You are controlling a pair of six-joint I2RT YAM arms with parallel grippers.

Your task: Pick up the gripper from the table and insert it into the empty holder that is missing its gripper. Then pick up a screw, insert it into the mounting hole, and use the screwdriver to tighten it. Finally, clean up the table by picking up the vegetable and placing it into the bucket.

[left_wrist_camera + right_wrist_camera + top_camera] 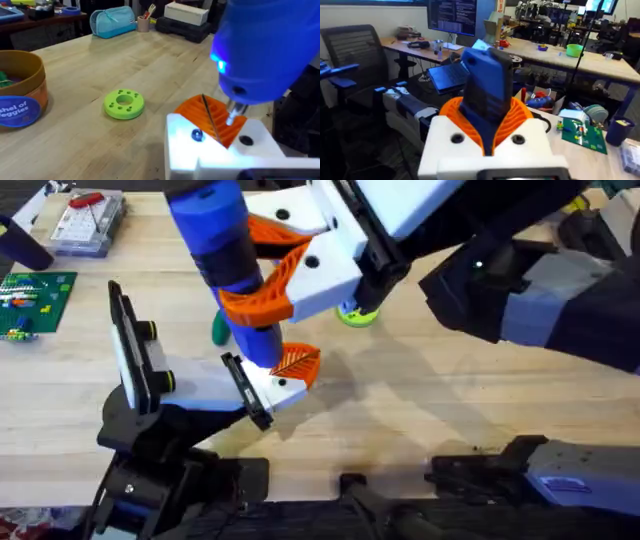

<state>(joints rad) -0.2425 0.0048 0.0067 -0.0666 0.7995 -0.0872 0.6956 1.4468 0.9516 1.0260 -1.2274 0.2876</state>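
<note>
The right arm comes in from the upper right of the overhead view and reaches left across the top, big and dark under the camera. Its tool (285, 275) has white blocks and orange ribbed fingers (262, 302). The fingers are closed tight around the blue screwdriver (225, 250), one on each side. The screwdriver points down, a bit tilted, and its tip is at the left arm's fingers, well above the counter. In the right wrist view the orange fingers (520, 117) hug the blue body from both sides. The left arm sits low at the lower left of the overhead view, dark and bent near its base.
</note>
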